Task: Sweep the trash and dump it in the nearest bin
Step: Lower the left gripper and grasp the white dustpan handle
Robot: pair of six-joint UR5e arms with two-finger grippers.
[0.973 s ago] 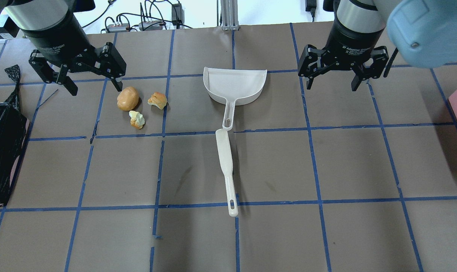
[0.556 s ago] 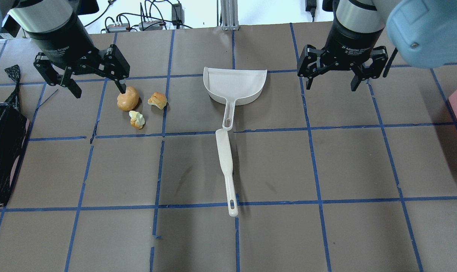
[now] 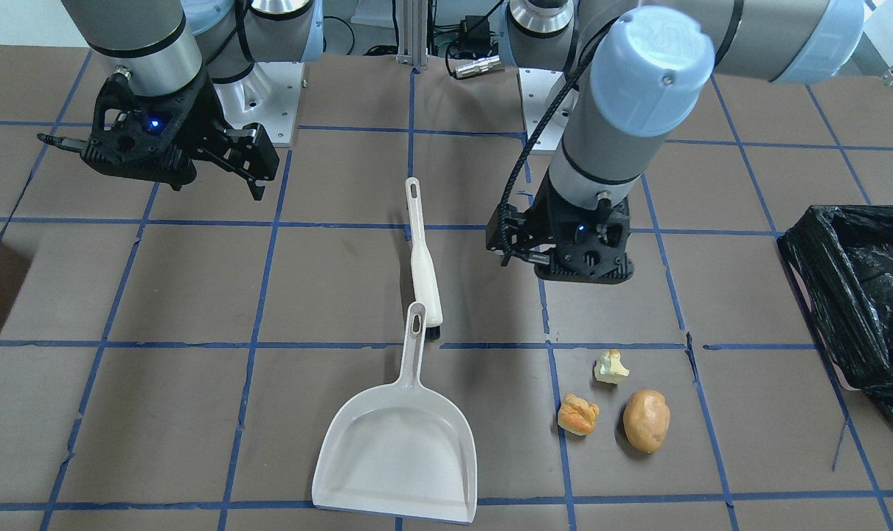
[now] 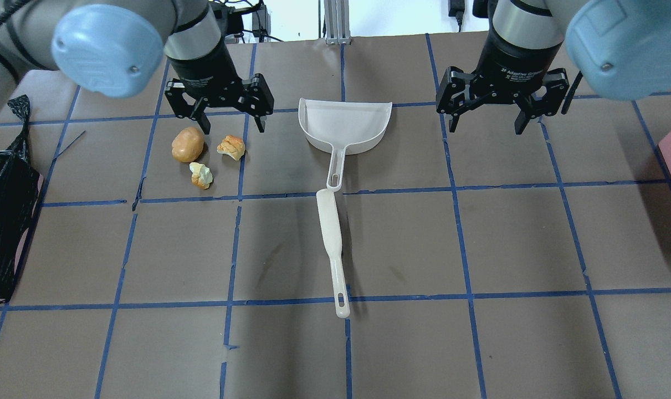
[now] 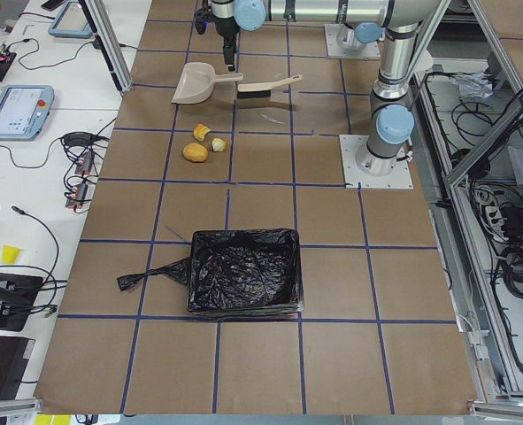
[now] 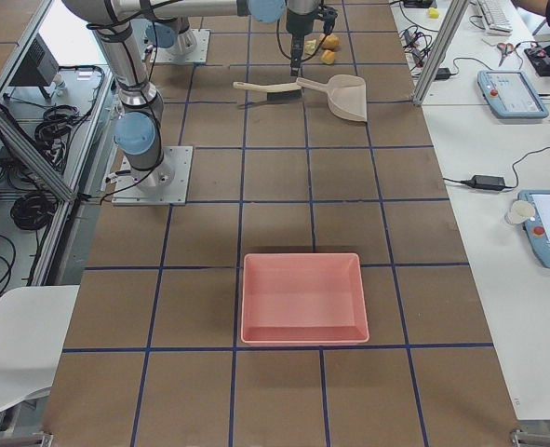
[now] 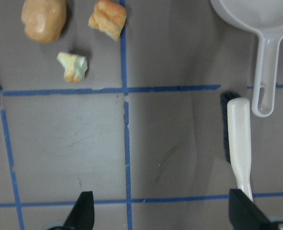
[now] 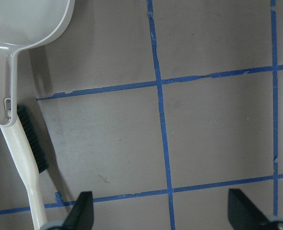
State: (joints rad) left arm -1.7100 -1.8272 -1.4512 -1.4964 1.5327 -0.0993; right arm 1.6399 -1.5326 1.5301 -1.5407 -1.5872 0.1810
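Both hands hang spread and empty. The left hand (image 4: 232,125) is near the potato (image 4: 188,144), bread chunk (image 4: 231,147) and apple-core bit (image 4: 201,175) lying close together on the bench (image 4: 479,244). The right hand (image 4: 486,128) hangs beside the dustpan (image 4: 343,127). The bin (image 4: 3,221) sits at the bench's left end.

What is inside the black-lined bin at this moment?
Only the crinkled black bag shows inside the bin; the trash lies outside it. Its folds may cover small bits.

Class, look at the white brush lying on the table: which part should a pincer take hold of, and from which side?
The slim handle of the brush, from straight above, the pincer closing across its width. It lies flat, handle toward the robot, with bare table on both sides; its head end crowds the dustpan handle.
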